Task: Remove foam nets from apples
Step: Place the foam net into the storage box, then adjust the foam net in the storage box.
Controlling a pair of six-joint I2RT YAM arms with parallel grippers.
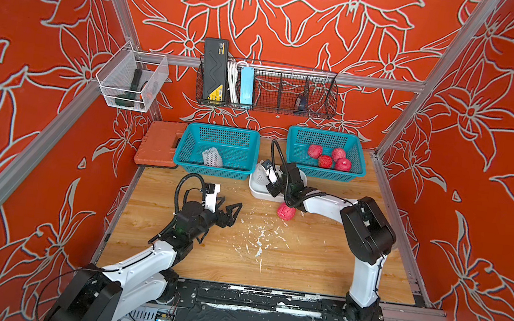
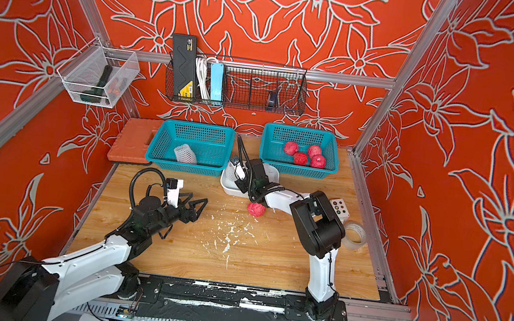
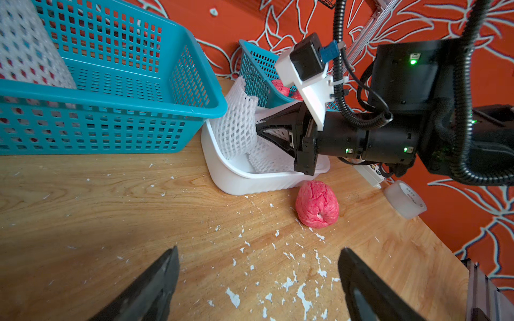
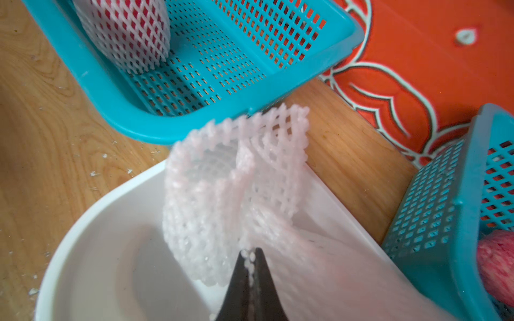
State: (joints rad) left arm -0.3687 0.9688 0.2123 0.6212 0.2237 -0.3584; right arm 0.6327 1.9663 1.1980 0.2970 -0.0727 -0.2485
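Observation:
My right gripper (image 4: 250, 251) is shut on the edge of a white foam net (image 4: 236, 180) and holds it over the white tub (image 4: 97, 222). This net (image 3: 236, 125) stands up from the tub (image 3: 250, 180), and another net (image 3: 267, 158) lies inside. A bare red apple (image 1: 286, 212) rests on the table in front of the tub. Several bare apples (image 1: 329, 158) sit in the right teal basket (image 1: 355, 175). One netted apple (image 1: 212, 157) lies in the left teal basket (image 1: 182, 159). My left gripper (image 3: 258, 248) hangs open and empty over the table, left of the bare apple (image 3: 317, 204).
White foam crumbs (image 1: 259, 235) litter the table's middle. A tape roll (image 2: 355, 235) and a button box (image 2: 339, 208) sit at the right edge. An orange case (image 1: 159, 144) lies left of the baskets. A wire rack (image 1: 267, 89) hangs on the back wall.

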